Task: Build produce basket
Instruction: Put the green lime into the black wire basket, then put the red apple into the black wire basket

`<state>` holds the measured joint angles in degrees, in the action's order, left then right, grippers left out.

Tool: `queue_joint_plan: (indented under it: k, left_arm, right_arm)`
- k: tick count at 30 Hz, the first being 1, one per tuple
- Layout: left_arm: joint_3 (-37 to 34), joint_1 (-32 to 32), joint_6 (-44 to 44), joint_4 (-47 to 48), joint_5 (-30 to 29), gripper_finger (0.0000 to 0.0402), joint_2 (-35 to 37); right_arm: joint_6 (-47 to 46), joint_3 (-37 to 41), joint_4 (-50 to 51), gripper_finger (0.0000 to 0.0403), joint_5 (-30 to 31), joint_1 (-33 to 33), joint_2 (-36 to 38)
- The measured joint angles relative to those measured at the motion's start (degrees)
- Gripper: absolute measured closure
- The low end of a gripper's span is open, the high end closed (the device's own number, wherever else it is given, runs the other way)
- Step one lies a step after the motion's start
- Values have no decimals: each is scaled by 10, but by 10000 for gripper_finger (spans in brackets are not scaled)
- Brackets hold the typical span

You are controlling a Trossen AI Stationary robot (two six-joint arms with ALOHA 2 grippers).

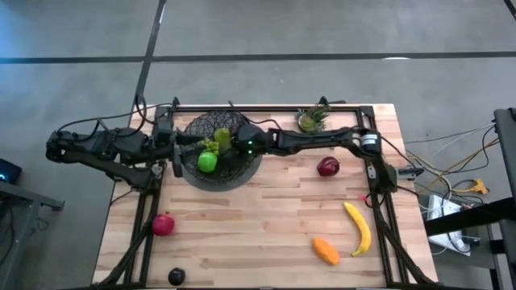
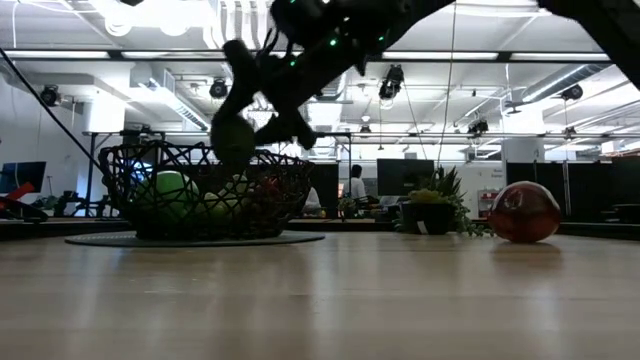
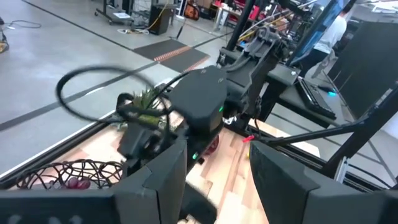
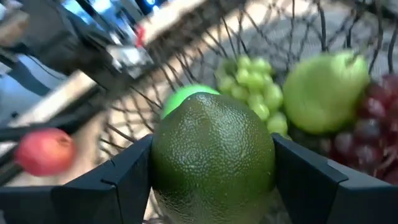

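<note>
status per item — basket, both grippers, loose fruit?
basket: upright, holding green apple, green grapes, purple grapes, a pear-like green fruit
right gripper: above the basket, shut on avocado
left gripper: at the basket's left rim, holding nothing
banana: lying on table
orange piece: lying on table
dark red apple: on table
red fruit: on table
plum: at table edge
</note>
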<state>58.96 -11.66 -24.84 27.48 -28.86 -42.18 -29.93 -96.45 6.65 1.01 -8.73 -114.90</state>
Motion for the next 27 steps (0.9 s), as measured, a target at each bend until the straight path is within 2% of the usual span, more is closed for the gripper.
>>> queue_joint_plan:
  k: [5, 10, 14, 22, 27]
  left_arm:
    - [-3, 0, -1, 2, 0, 243, -7]
    - [-3, 0, -1, 1, 0, 243, -17]
    - [-3, 0, -1, 1, 0, 243, -20]
    - [-3, 0, -2, 5, 0, 243, -16]
    - [-3, 0, -2, 5, 0, 243, -14]
  right_arm:
    - [10, -80, 117, 137, 5, 0, -55]
    - [39, -177, 222, 104, 5, 0, -115]
    - [50, -246, 276, 86, 5, -1, -159]
    - [65, -359, 389, 80, 9, -7, -218]
    - [94, -382, 432, 84, 81, -7, -204]
